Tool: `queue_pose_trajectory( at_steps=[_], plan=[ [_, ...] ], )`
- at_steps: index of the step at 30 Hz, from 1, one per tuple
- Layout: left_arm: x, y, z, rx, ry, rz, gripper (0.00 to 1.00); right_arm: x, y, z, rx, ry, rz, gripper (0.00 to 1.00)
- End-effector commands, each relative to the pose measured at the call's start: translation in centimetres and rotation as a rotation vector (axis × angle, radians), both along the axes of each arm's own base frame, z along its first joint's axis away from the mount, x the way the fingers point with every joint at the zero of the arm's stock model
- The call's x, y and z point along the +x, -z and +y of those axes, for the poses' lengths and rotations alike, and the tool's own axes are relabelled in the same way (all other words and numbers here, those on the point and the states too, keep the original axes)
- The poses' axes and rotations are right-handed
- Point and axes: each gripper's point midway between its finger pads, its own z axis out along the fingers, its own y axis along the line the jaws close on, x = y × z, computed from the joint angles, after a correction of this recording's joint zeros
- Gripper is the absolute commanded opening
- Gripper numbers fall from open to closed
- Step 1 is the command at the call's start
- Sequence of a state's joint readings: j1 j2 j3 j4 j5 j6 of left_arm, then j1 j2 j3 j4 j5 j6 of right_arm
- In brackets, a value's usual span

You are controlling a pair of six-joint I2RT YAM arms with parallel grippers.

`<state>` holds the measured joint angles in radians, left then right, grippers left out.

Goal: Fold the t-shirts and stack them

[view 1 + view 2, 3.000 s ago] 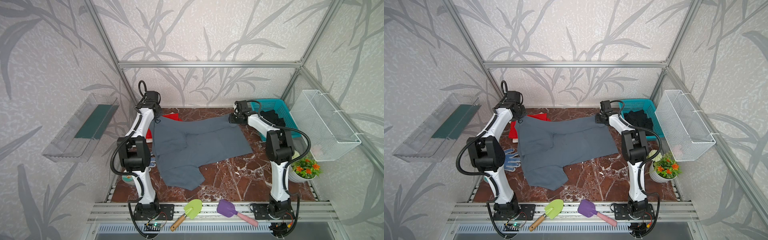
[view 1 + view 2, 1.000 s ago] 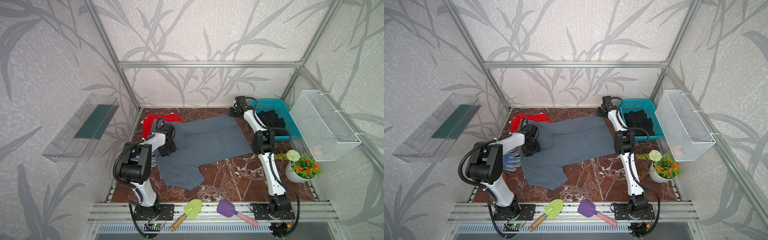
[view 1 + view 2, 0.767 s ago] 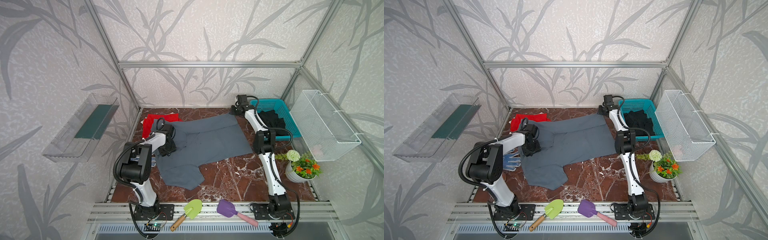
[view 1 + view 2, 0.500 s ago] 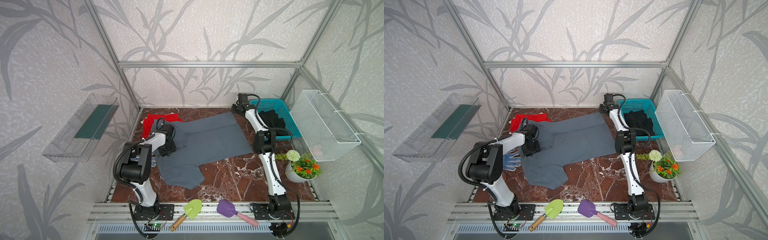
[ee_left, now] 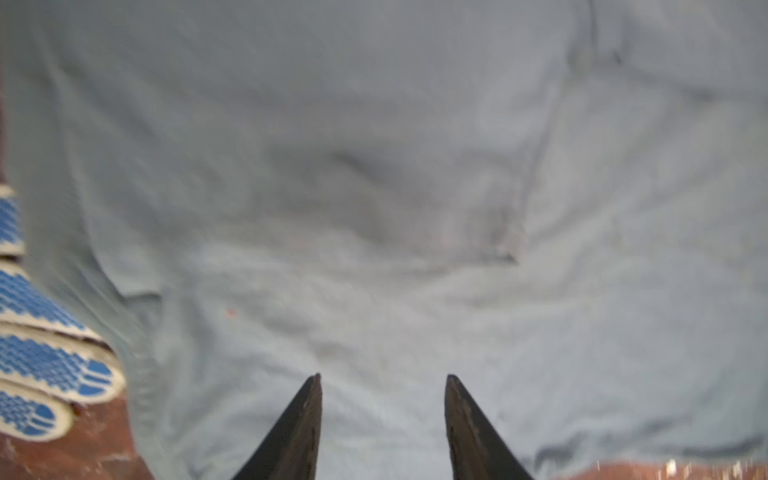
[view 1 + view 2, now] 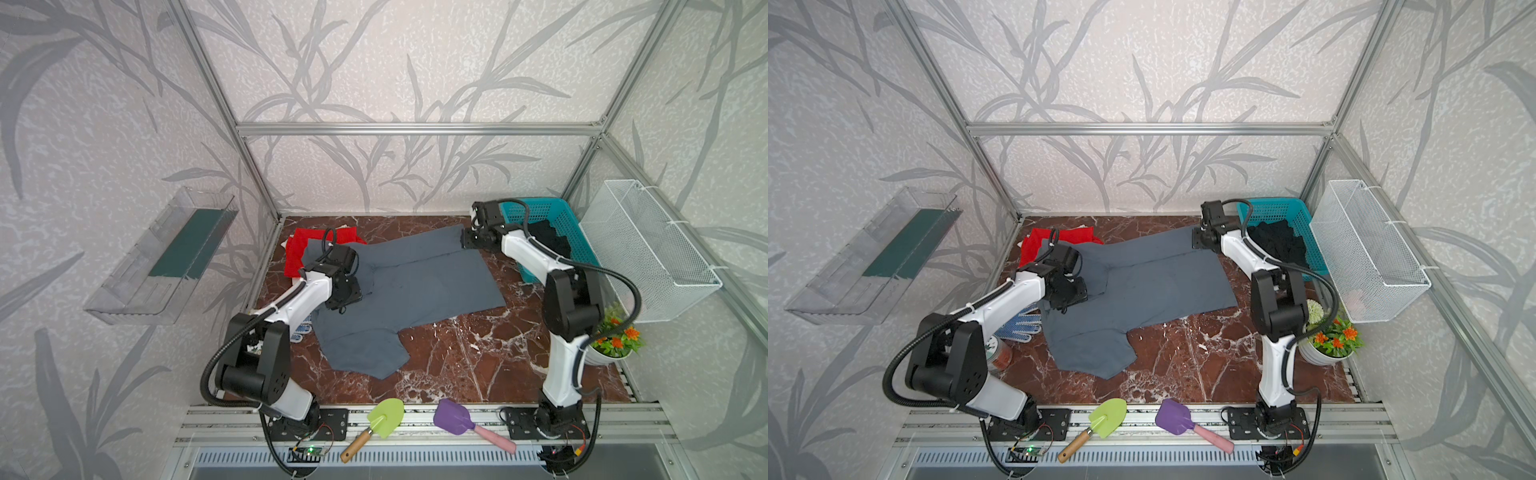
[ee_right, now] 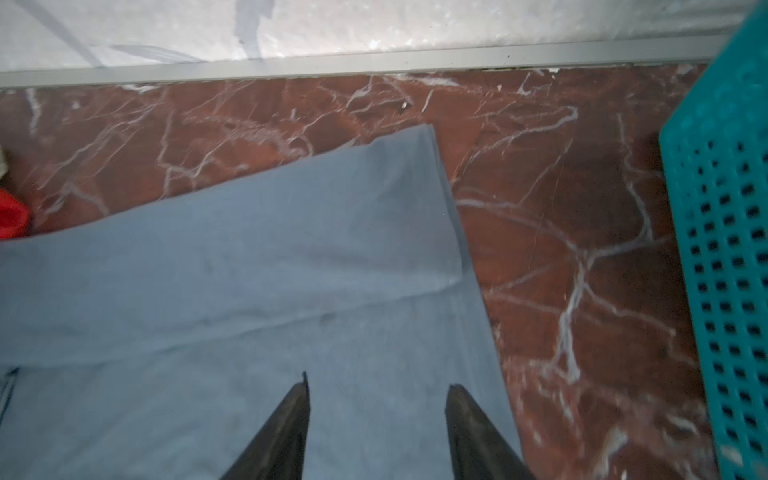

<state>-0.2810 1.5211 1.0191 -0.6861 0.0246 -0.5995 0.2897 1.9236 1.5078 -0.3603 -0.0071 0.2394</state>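
Note:
A slate grey-blue t-shirt (image 6: 415, 286) (image 6: 1154, 286) lies spread on the marble table, with a flap folded along its far edge (image 7: 257, 257). A red t-shirt (image 6: 297, 253) lies partly under its far left corner. A black t-shirt (image 6: 548, 241) sits in the teal basket (image 6: 536, 205). My left gripper (image 5: 382, 376) is open over the left part of the grey shirt (image 5: 374, 208). Over the shirt's far right corner my right gripper (image 7: 376, 380) is open too. Neither holds any cloth.
A blue-and-white dotted glove (image 6: 1021, 324) (image 5: 37, 353) lies at the shirt's left edge. A white wire basket (image 6: 648, 249) and a flower pot (image 6: 611, 345) stand on the right. A green trowel (image 6: 384, 417) and a purple trowel (image 6: 455, 415) lie on the front rail.
My right gripper has opened and let go of the grey shirt's far right corner, which now lies flat. My left gripper moved earlier from the far left corner onto the shirt and is still moving.

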Motion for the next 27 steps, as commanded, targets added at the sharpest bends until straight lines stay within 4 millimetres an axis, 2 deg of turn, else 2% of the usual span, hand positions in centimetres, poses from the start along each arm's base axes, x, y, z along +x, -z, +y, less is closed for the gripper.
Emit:
queue_pose_trajectory(
  at_steps=[1, 3, 7, 10, 13, 17, 20, 22, 27],
  plan=[
    [-5.9, 2.3, -0.4, 0.073, 0.022, 0.16, 0.49, -4.8, 0.5, 2.2, 0.072, -0.059, 0.014, 0.56],
    [-8.2, 2.9, -0.9, 0.099, 0.038, 0.18, 0.49, -8.5, 2.1, 3.2, 0.111, -0.093, 0.089, 0.56],
    [-12.4, 3.7, -1.8, 0.095, 0.058, 0.208, 0.49, -15.2, 3.0, 6.2, 0.144, -0.198, 0.151, 0.56],
    [-15.3, 3.7, -1.8, 0.108, 0.066, 0.219, 0.49, -19.2, 3.5, 8.9, 0.14, -0.288, 0.18, 0.56],
    [-17.7, 3.7, -1.9, 0.097, 0.063, 0.224, 0.49, -21.8, 4.5, 10.5, 0.148, -0.323, 0.226, 0.56],
    [-19.0, 4.7, -2.0, 0.052, 0.053, 0.215, 0.49, -22.9, 5.7, 11.2, 0.174, -0.327, 0.265, 0.56],
    [-17.9, 5.0, -2.0, 0.046, 0.047, 0.144, 0.5, -23.1, 6.0, 11.2, 0.182, -0.328, 0.272, 0.56],
    [-16.7, 5.4, -2.8, 0.024, 0.057, 0.095, 0.52, -23.3, 5.9, 11.3, 0.186, -0.331, 0.275, 0.56],
    [-15.2, 5.2, -3.2, 0.067, 0.044, 0.075, 0.53, -23.4, 5.5, 11.2, 0.185, -0.332, 0.279, 0.56]
  ],
)
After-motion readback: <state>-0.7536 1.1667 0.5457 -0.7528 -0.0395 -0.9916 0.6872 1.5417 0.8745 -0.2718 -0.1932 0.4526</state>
